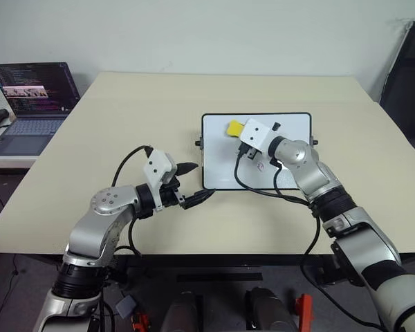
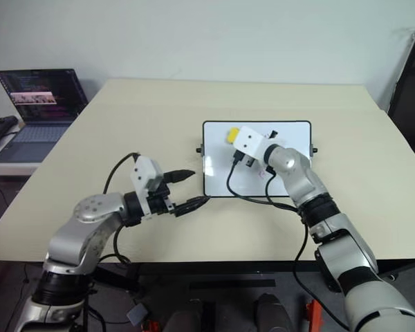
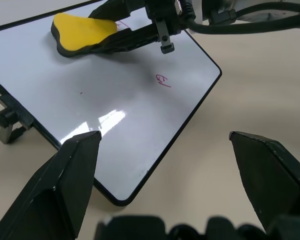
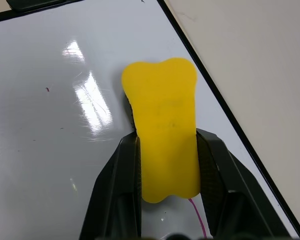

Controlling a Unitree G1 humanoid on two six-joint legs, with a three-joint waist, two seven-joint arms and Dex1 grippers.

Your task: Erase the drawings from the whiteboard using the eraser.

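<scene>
Nearest you, your left gripper (image 1: pixel 196 184) hangs just off the near left corner of the whiteboard (image 1: pixel 221 173), fingers spread apart and holding nothing. It does not touch the frame as far as the head views show.

The whiteboard stands tilted toward you on the table (image 1: pixel 124 111), a thin black-framed panel with a glossy face that throws glare. Judge it light and free to slide: nothing pins it, so firm wiping may push it across the table. Small black knobs on its short sides give the free gripper a place to brace it.

Further out, your right gripper (image 4: pixel 167 187) is clamped on the eraser (image 4: pixel 165 135), one finger on each long flank of the narrowed waist. That is the right hold: the waisted shape seats the fingers and resists slipping forward. The eraser reads as a light yellow block with a dark underside, probably slightly yielding, so moderate pressure should suffice. It sits over the far left part of the board.

One of the drawings (image 3: pixel 162 80), a small pink-red scribble, remains near the middle of the board's near half; a pink trace (image 4: pixel 197 220) shows just behind the eraser.

Beyond the table's left edge stands a laptop (image 1: pixel 33 104), well clear.
</scene>
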